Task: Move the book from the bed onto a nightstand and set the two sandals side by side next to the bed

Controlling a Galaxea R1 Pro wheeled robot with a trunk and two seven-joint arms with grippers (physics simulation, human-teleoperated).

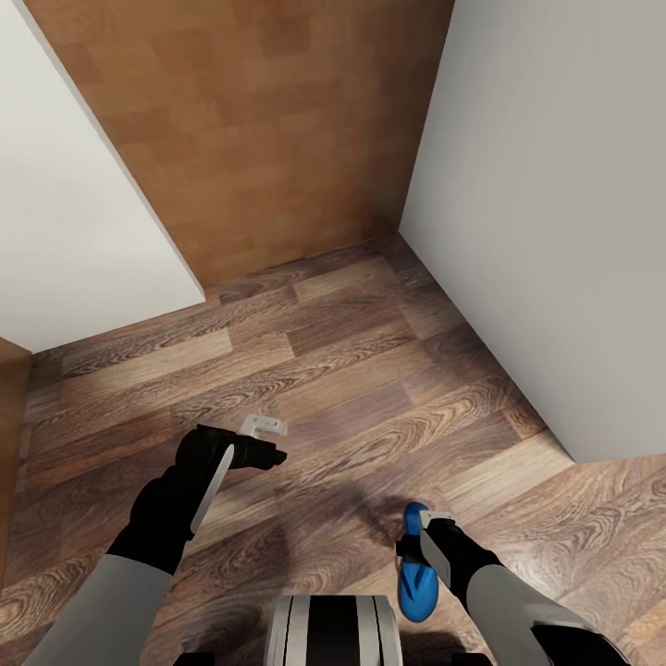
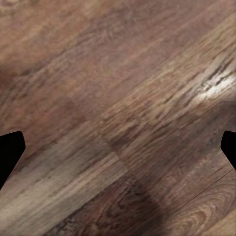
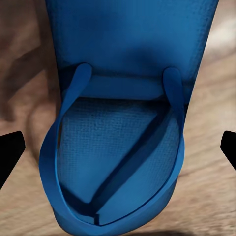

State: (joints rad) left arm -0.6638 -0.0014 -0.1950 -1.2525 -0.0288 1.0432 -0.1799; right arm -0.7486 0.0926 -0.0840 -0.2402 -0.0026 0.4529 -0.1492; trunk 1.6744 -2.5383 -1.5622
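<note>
Your right pincer (image 1: pixel 427 524) hangs low over the brown wood-plank floor (image 1: pixel 351 388) with its two black fingers spread wide on either side of a bright blue flat flip-flop sandal (image 3: pixel 118 147), whose thin blue toe straps (image 3: pixel 73 93) face the wrist camera; whether the fingers touch it you cannot tell. Your left pincer (image 1: pixel 264 439) hovers above bare planks, its jaws apart and holding nothing. Beyond both arms, white walls (image 1: pixel 555 231) and a lighter brown wooden panel (image 1: pixel 268 120) close in the corner.
</note>
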